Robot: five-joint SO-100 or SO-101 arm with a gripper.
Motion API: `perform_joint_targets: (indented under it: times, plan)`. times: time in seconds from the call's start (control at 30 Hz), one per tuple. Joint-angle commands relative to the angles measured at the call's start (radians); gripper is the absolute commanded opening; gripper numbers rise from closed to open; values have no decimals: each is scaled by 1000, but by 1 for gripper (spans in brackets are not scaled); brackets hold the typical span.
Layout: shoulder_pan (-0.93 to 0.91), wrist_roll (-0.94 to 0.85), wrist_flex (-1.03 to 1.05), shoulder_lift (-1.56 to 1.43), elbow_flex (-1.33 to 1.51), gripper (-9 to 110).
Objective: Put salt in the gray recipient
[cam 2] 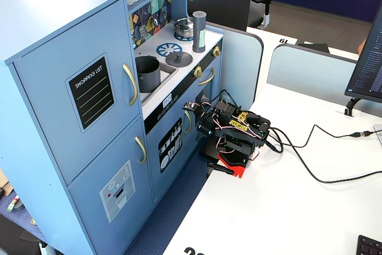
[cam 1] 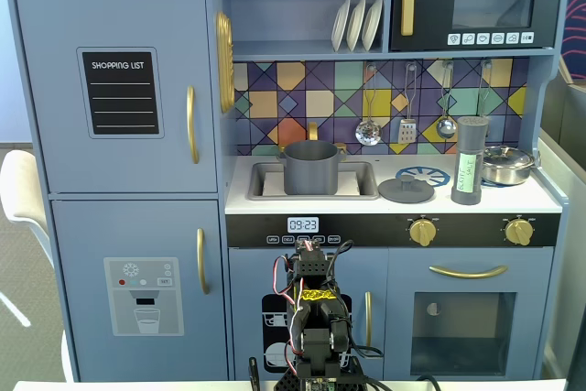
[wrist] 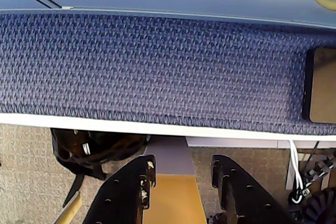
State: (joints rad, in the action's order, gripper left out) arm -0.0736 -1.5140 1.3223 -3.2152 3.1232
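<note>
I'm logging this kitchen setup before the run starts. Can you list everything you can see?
Pot: one, gray, in the sink.
Lid: one, gray, on the counter right of the sink.
Salt shaker: one, tall gray, on the stove top.
Steel pan: one, silver, right of the shaker.
Plates: three, white, top shelf.
Utensils: four, silver, hanging on the backsplash.
Monitors: two, black, one behind the kitchen, one at the white desk.
Tool: one, black, folded low, jaws apart.

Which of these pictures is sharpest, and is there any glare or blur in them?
The front fixed view is sharp and evenly lit, with a mild reflection on the microwave door. The wrist view is crisp on the blue carpet, but the gripper at the bottom looks dark and a little soft. The side fixed view is bright, the white table nearly washed out.
</note>
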Motion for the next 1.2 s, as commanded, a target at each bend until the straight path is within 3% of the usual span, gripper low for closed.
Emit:
perform_joint_targets:
  times: [0.0,0.5,0.83,0.97,1.17]
  plan:
    - [77,-17,5,-5,-6,0]
    - [0,12,0,-5,-61,0]
    - [-336,-135,20,20,-353,0]
    - [-537,-152,-129,67,-428,0]
    - [-727,-175,-546,221,-503,0]
